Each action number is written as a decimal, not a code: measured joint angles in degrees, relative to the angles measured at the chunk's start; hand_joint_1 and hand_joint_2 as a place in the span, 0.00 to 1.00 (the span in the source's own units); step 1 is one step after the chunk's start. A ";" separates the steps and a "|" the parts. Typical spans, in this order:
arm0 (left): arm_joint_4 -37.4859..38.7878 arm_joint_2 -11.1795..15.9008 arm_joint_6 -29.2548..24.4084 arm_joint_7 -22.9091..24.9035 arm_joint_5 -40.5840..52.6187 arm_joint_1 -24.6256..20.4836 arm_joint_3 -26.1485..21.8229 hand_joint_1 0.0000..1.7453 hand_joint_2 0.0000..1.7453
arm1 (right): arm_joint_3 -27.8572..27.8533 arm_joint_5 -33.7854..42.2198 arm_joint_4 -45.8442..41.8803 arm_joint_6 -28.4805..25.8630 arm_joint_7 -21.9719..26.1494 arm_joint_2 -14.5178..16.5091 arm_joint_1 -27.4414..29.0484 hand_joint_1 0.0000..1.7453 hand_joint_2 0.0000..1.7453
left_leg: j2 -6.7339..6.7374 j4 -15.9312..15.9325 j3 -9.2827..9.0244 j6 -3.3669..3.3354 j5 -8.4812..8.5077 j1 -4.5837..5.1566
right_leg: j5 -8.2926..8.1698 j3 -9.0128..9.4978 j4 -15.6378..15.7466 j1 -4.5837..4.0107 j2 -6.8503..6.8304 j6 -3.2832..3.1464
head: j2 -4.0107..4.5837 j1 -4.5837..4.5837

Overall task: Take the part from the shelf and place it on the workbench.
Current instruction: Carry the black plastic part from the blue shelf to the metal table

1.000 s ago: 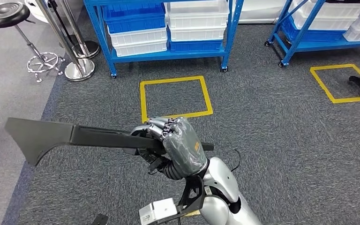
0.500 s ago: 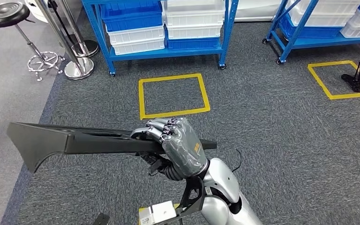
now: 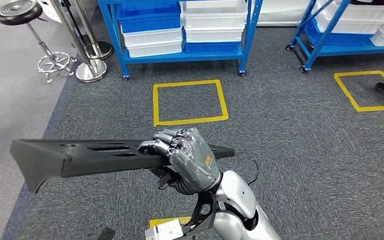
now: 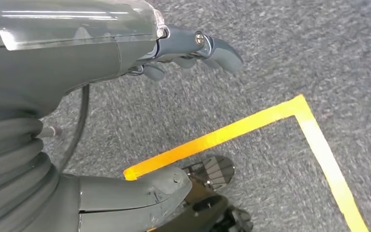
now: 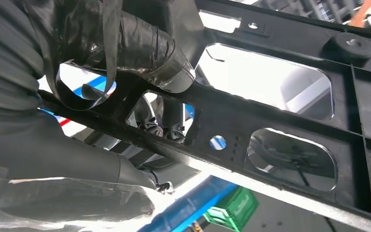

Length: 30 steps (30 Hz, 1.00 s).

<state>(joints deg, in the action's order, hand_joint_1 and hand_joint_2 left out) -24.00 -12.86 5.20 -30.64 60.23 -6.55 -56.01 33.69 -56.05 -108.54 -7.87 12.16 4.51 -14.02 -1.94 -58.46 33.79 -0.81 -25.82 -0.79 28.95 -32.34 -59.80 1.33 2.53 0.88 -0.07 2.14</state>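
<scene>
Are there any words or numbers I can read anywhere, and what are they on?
None can be read.
Orange mark on the right robot hand: too small to read.
White box by the robot's arm: no readable print.
Long black part: no lettering visible.

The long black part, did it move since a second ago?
Yes, a little. The black part tipped flatter: its wide end sank away from the yellow floor square, while the right hand kept gripping it near the narrow end.
</scene>
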 joint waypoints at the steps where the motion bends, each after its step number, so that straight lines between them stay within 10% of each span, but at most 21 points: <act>1: 0.00 0.01 -0.04 -0.04 -0.02 -0.02 0.02 0.00 1.00 | 0.11 -0.07 0.00 -0.07 -0.01 -0.03 -0.01 1.00 1.00 | -0.34 -0.02 0.27 0.44 0.20 -0.03 | -0.16 -0.18 0.05 -0.22 -0.29 -0.34 | -0.01 0.00; 4: 0.00 0.06 -0.07 -0.10 -0.04 0.13 0.04 0.00 1.00 | 0.29 -0.08 0.00 -0.23 -0.01 -0.04 -0.17 1.00 1.00 | -0.21 -1.21 1.24 1.32 -0.63 -0.30 | -0.80 -0.32 0.54 -0.14 -1.67 -1.68 | -0.02 0.01; 9: 0.04 0.09 -0.11 -0.14 -0.03 0.23 0.10 0.00 1.00 | 0.33 -0.08 0.00 -0.38 -0.01 -0.05 -0.22 1.00 1.00 | 1.53 -16.14 7.62 2.01 -7.75 -0.44 | -1.22 -0.89 0.70 -0.61 -4.25 -2.55 | 0.00 0.01; 14: 0.08 0.22 -0.33 -0.16 -0.04 0.11 0.13 0.00 1.00 | 0.34 -0.54 0.00 -0.45 -0.01 -0.05 -0.43 1.00 1.00 | 4.95 -1.90 -0.41 0.77 -1.49 0.33 | -1.16 -0.68 0.65 -1.14 -6.69 -2.26 | 0.00 0.01; 18: 0.16 0.22 -0.41 -0.17 -0.04 0.20 0.20 0.00 1.00 | 0.34 -1.01 -0.01 -0.51 -0.02 -0.07 -0.54 1.00 1.00 | 4.56 0.62 -1.01 -0.35 -0.86 0.70 | -1.08 -0.65 0.61 -1.35 -8.11 -1.22 | -0.01 0.01; 23: 0.37 0.23 -0.70 -0.15 0.27 0.20 0.48 0.00 1.00 | 0.34 -1.71 -0.32 -0.89 -0.20 -0.46 -0.28 1.00 1.00 | 1.69 1.14 -0.63 -1.58 0.09 0.24 | 6.08 -6.52 -12.11 -0.87 -2.95 -0.22 | -0.01 -0.01; 25: 0.45 0.28 -0.84 -0.15 0.42 0.30 0.67 0.00 1.00 | 0.34 -2.04 -0.33 -1.08 -0.33 -0.74 0.10 1.00 1.00 | 0.23 0.93 -0.46 -1.61 0.14 0.26 | 6.08 -8.03 -15.15 -0.85 -2.68 -0.20 | 0.00 -0.01; 30: 0.71 0.32 -0.97 -0.09 0.79 0.14 1.43 0.00 1.00 | 0.33 -2.55 -0.89 -1.44 -0.87 -1.13 0.45 1.00 1.00 | -3.21 -0.17 0.17 -0.79 -0.06 0.25 | -1.01 -1.42 -1.01 -0.50 1.27 -0.97 | 0.00 -0.01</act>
<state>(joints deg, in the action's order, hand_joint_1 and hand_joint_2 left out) -23.29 -12.54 4.23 -30.73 61.02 -6.42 -54.59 34.03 -58.59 -109.43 -9.31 11.29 3.38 -13.58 -5.15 -58.63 33.96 -1.60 -25.89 -0.54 27.94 -33.76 -60.81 0.83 3.80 -0.08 -0.07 2.13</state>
